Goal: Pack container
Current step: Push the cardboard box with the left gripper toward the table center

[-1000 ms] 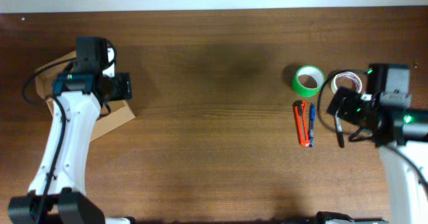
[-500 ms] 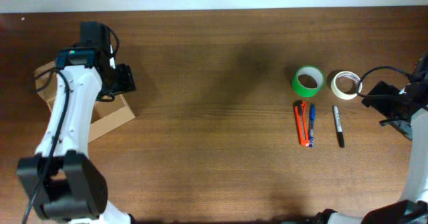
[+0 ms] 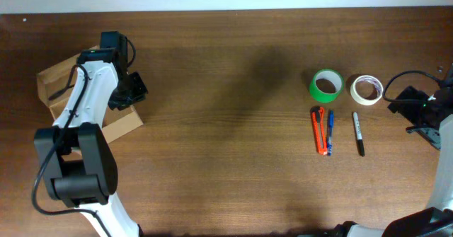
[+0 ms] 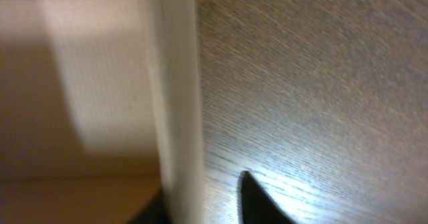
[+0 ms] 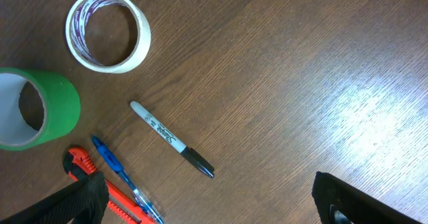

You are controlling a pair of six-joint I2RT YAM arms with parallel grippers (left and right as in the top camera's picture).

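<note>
The container point(image 3: 54, 85), an open tan cardboard box, sits at the table's left end. My left gripper point(image 3: 132, 88) is at its right wall. In the left wrist view that pale wall point(image 4: 174, 83) runs straight between my two dark fingertips, and my left gripper point(image 4: 200, 192) is closed in on it. My right gripper point(image 3: 405, 114) hangs wide open at the table's right edge, right of the tape rolls. The right wrist view shows my right gripper point(image 5: 210, 207) holding nothing, with bare wood between its fingers.
A green tape roll point(image 3: 326, 85) and a white tape roll point(image 3: 367, 89) lie at the right. Below them are an orange cutter point(image 3: 320, 131), a blue pen point(image 3: 330, 131) and a black marker point(image 3: 358, 133). The marker point(image 5: 170, 147) lies just ahead of my right fingers.
My left gripper has narrowed onto the box wall while the left arm came down. The right arm pulled away from above the marker to the table's right edge.
</note>
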